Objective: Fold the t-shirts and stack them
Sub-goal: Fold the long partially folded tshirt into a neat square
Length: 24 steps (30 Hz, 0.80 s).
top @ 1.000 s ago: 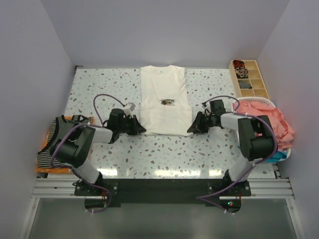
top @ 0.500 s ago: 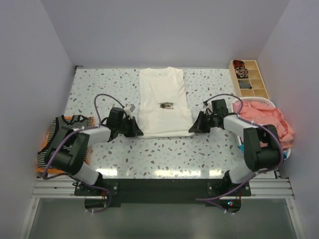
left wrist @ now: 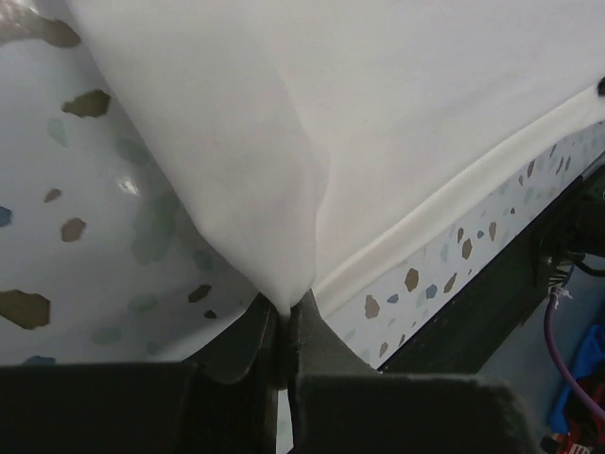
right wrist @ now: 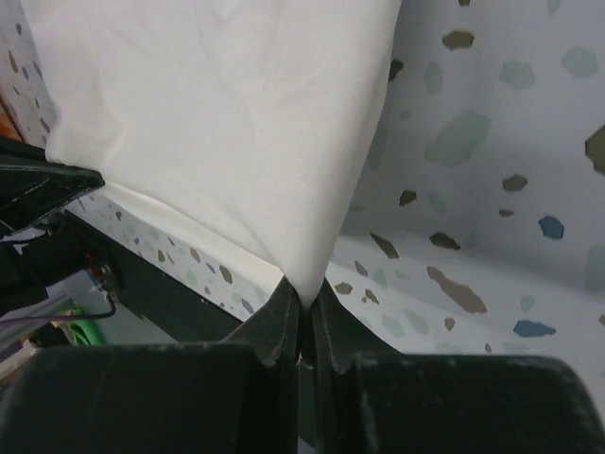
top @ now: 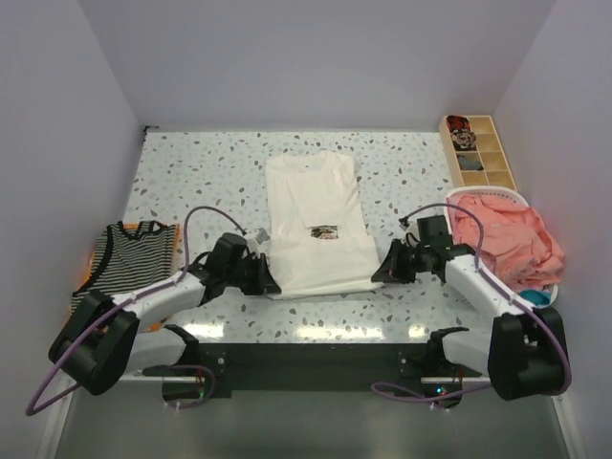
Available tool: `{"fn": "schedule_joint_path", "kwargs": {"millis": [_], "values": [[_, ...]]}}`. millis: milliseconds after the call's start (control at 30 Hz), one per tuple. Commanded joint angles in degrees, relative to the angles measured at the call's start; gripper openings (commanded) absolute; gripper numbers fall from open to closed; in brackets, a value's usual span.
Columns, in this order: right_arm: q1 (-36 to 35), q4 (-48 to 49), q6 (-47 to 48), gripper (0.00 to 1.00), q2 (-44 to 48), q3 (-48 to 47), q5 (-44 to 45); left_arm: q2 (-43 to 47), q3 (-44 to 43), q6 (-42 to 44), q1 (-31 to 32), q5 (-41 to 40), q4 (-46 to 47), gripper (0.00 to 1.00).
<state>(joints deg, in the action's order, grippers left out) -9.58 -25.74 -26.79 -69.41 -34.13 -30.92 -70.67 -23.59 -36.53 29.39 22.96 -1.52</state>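
The cream t-shirt (top: 316, 225) lies lengthwise on the table's middle, sleeves folded in, its small chest print (top: 324, 230) facing up. My left gripper (top: 269, 284) is shut on the shirt's near left hem corner (left wrist: 288, 284). My right gripper (top: 379, 275) is shut on the near right hem corner (right wrist: 304, 284). Both corners are pinched just above the table, the hem stretched between them. A black-and-white striped tee (top: 124, 258) lies on an orange one (top: 97, 256) at the left edge. A coral-pink tee (top: 507, 244) is heaped in a basket at the right.
A white basket (top: 497, 195) at the right holds the pink heap, with blue cloth (top: 537, 297) at its near corner. A compartmented wooden tray (top: 476, 150) stands at the back right. The table's near edge (top: 316, 330) lies just in front of both grippers.
Both grippers have pulled the cream shirt's hem toward the near edge. The whole shirt slid nearer, off the back wall. Both arms stretched out wider.
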Motion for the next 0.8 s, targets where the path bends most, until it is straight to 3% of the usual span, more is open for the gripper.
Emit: {"fn": "schedule_joint_path", "kwargs": {"millis": [0,100,233,533,767], "values": [[-0.3,-7.0,0.7,0.06,7.3,2.4,1.7,7.4,2.1,-7.5,5.2,-3.8,-4.4,0.00],[-0.3,-7.2,0.3,0.08,9.5,2.4,1.1,12.4,1.3,-8.2,5.4,-7.0,-9.5,0.00],[-0.3,-5.3,0.2,0.08,7.5,-2.1,0.8,12.8,-6.0,-6.7,5.4,-12.1,-14.2,0.00],[-0.3,-1.3,0.8,0.09,-5.2,-18.1,3.1,-0.2,-20.3,-2.1,4.4,-15.8,-13.4,0.00],[-0.3,0.3,1.2,0.09,-15.3,-28.1,4.6,-9.5,-29.1,3.0,-3.5,-13.3,-11.0,0.00]]}}
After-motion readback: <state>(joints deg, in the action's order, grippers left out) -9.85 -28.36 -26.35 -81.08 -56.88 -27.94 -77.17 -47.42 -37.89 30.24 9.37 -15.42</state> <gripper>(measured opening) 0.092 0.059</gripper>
